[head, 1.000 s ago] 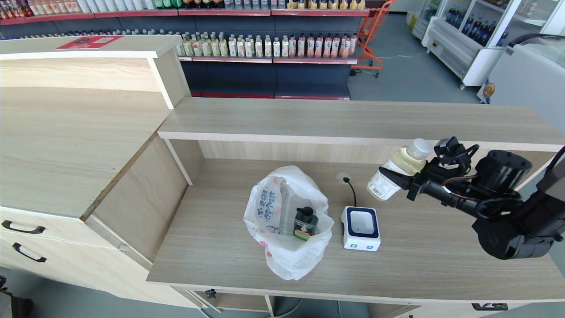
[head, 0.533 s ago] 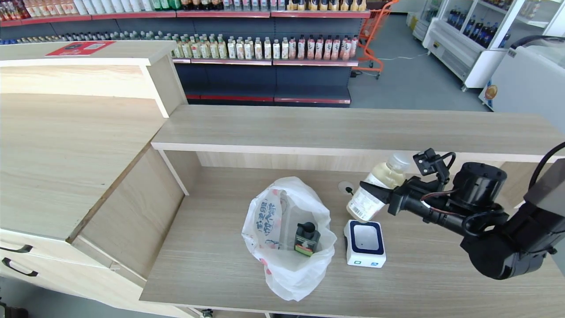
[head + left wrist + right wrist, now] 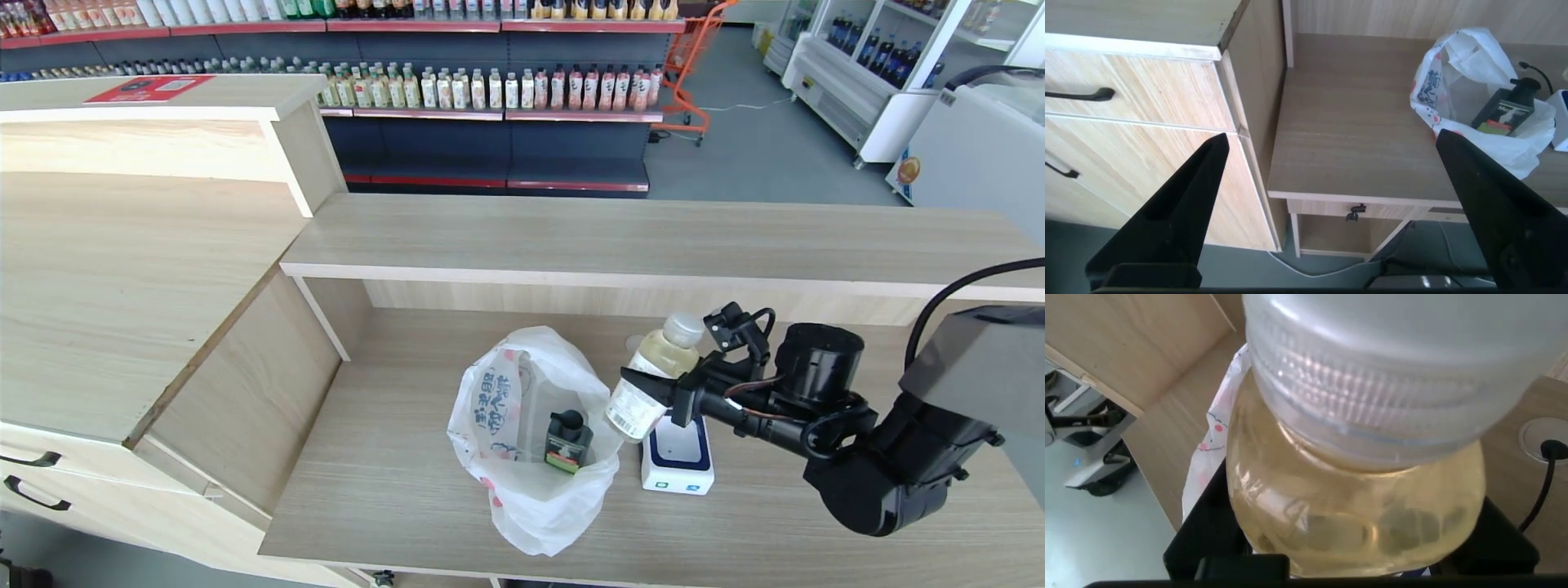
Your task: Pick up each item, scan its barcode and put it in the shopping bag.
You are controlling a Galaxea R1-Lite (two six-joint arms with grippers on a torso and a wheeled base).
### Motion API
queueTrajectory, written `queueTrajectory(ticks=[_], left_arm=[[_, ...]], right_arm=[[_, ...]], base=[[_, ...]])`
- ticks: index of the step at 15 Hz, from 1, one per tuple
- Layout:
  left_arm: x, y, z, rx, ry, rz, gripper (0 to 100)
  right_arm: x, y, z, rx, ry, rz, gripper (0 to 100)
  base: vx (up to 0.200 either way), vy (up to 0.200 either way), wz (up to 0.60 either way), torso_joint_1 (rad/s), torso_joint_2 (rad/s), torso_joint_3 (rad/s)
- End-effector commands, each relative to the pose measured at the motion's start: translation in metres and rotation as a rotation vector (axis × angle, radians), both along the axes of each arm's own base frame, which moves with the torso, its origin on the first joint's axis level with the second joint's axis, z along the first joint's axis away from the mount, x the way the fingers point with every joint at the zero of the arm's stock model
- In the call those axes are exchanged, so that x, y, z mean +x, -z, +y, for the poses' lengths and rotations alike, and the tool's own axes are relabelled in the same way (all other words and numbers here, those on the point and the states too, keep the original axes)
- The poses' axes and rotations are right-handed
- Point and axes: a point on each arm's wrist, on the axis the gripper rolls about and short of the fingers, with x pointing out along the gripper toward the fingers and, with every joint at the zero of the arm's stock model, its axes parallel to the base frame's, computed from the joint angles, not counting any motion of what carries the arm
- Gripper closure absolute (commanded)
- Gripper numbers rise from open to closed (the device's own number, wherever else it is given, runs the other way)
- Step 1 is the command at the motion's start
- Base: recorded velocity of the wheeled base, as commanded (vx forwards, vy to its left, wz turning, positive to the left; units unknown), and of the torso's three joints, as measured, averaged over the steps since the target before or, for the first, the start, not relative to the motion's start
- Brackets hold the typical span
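Held bottle (image 3: 651, 380) seemingly over shopping bag (image 3: 490, 402) rim

A pale-yellow drink bottle (image 3: 653, 377) tilts over the scanner (image 3: 674, 471), beside the white shopping bag (image 3: 531, 506) holding a dark bottle (image 3: 567, 441).

The bottle (image 3: 1355, 498) is very close to the cam, seen from its top end: white ribbed cap (image 3: 1396, 351) in front, pale yellow liquid under it. The right gripper (image 3: 1355, 567) holds it, w/ black fingers (image 3: 1208, 543) pressed on both sides of the body. Behind the bottle, the white shopping bag (image 3: 1212, 449) w/ red marks sits on the worktop (image 3: 1167, 441), near the worktop's edge; grey floor is beyond that edge. On the other side, a black cable (image 3: 1535, 502) goes into a round hole (image 3: 1535, 429) in the worktop.
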Motion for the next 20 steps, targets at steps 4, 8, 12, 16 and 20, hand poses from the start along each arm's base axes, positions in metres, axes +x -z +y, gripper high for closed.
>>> queueTrajectory(ticks=[4, 8, 12, 16, 20], left_arm=[[0.000, 0.000, 0.000, 0.000, 0.000, -0.001, 0], [0.000, 0.000, 0.000, 0.000, 0.000, -0.001, 0], [0.000, 0.000, 0.000, 0.000, 0.000, -0.001, 0], [0.000, 0.000, 0.000, 0.000, 0.000, -0.001, 0], [0.000, 0.000, 0.000, 0.000, 0.000, -0.001, 0]], right_arm=[[0.040, 0.040, 0.024, -0.066, 0.023, -0.047, 100], [0.053, 0.054, 0.030, -0.070, 0.024, -0.053, 100], [0.070, 0.060, 0.051, -0.062, -0.010, -0.071, 100], [0.081, 0.066, 0.057, -0.060, -0.013, -0.085, 100], [0.089, 0.074, 0.066, -0.063, -0.030, -0.086, 100]], base=[[0.000, 0.000, 0.00, 0.000, 0.00, 0.000], [0.000, 0.000, 0.00, 0.000, 0.00, 0.000], [0.000, 0.000, 0.00, 0.000, 0.00, 0.000], [0.000, 0.000, 0.00, 0.000, 0.00, 0.000], [0.000, 0.000, 0.00, 0.000, 0.00, 0.000]])
